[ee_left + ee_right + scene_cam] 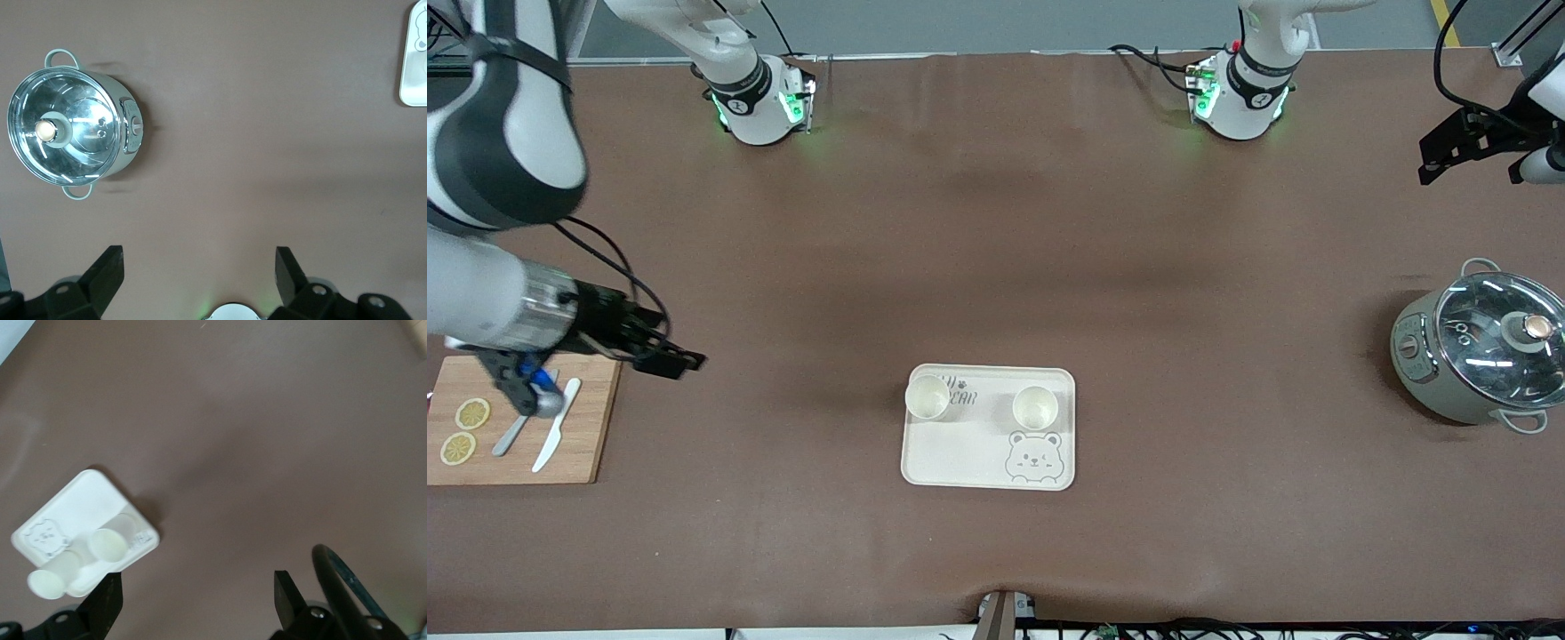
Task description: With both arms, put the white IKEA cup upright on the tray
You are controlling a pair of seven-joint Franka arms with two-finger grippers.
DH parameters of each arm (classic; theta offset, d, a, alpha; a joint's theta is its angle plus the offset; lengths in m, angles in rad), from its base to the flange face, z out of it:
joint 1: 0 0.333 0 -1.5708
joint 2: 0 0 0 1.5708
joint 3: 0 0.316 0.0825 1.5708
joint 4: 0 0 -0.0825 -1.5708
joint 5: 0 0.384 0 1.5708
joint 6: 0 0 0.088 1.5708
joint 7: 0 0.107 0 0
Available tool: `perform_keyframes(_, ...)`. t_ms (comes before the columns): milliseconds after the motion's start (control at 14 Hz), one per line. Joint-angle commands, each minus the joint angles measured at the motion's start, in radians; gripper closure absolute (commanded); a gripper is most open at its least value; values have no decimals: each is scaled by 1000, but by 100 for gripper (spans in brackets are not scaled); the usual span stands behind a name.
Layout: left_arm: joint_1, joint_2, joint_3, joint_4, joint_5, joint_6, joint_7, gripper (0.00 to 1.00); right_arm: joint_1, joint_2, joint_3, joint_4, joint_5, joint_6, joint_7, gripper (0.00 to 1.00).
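Big brown table (996,222) under soft light.
Covered all over by a smooth brown mat, with grey floor (1005,22) at the top edge and a yellow stripe (1443,22) in the corner.

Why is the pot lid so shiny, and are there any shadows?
Front view: the pot's glass lid mirrors overhead lights as bright streaks, and soft dark patches cross the table. Left wrist view: same glare. Right wrist view: the tray casts a shadow beside it.
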Motion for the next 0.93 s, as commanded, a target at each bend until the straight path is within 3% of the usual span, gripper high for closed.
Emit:
perform_keyframes(0,-1,10,-1,11,-8,24,-4,0,-79,-88,18,-53,-63,-34,-169,0)
perform_keyframes(214,-57,5,25,-3,-5,24,-4,0,-155,-183,18,-60,-71,-114,-434,0)
perform_keyframes(357,-148,-5,126,-17,-10,24,-6,0,-167,-238,20,-58,-92,-139,-567,0)
perform_keyframes(571,-154,-2,123,-14,-7,23,-7,0,-162,-303,24,-57,-120,-178,-581,0)
perform_keyframes(857,-157,4,122,-10,1,24,-6,0,-159,-304,24,-79,-150,-162,-633,0)
